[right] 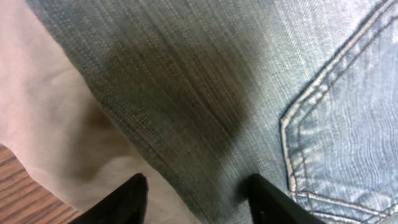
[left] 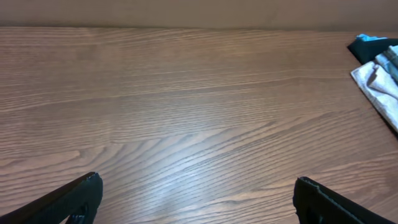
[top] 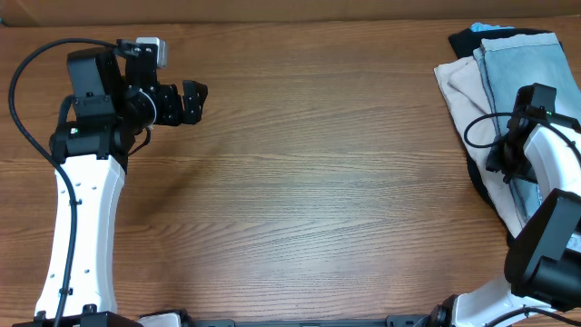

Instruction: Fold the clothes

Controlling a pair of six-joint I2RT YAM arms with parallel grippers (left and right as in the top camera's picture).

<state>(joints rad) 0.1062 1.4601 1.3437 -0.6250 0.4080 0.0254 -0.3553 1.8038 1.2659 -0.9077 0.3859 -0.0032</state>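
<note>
The light-blue denim shorts [top: 522, 73] lie on top of a pile at the table's far right, over a beige garment [top: 458, 86] and a black garment [top: 467, 38]. My right gripper [top: 505, 156] is down on the pile. In the right wrist view its open fingers [right: 196, 196] straddle the edge of the denim shorts [right: 205, 87], one tip on the beige garment [right: 50, 118], the other pressed on denim beside a stitched pocket [right: 348, 130]. My left gripper [top: 195, 100] is open and empty above bare table at the far left; the pile [left: 379, 74] shows far off in its view.
The wooden table [top: 309, 182] spreads between the two arms. The pile runs out of the overhead view's right edge [top: 495, 195]. A black cable [top: 27, 82] loops beside the left arm.
</note>
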